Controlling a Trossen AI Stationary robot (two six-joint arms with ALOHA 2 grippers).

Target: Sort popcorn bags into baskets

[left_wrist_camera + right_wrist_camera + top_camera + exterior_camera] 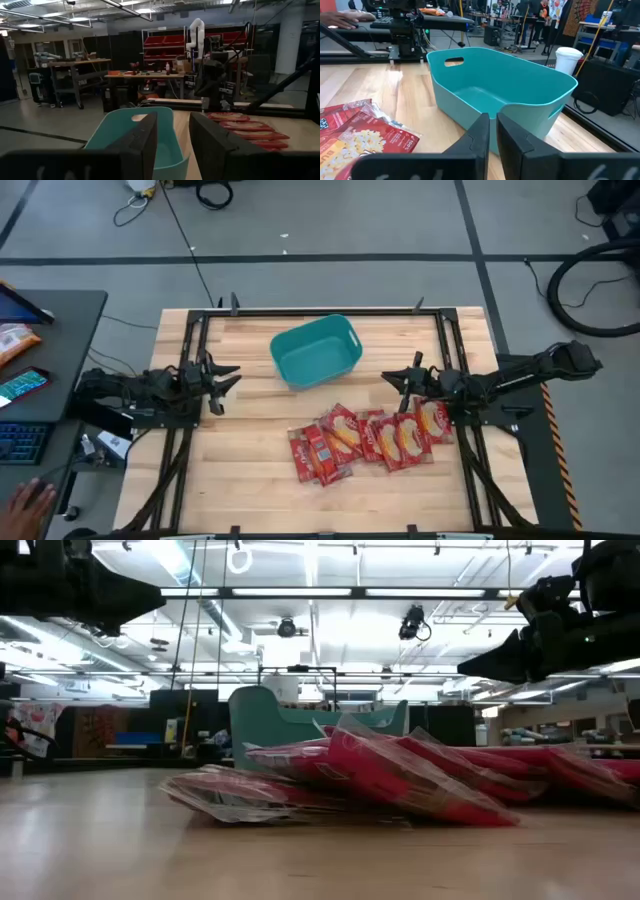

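While our right gripper [492, 131] hovers, fingers nearly together and empty, the teal basket [520, 85] lies just ahead; left gripper [172, 145] spread, empty.

My desk [250, 480] is a pale wooden butcher-block top with a dark metal frame along its edges. Directly on it sits a teal plastic basket [316, 351] toward the far middle, and near it, closer to me, red popcorn bags [368, 442] lie overlapping in a loose row.

bare table [250, 470] left, teal tub [316, 351] empty — packets [365, 441] crowd front-right
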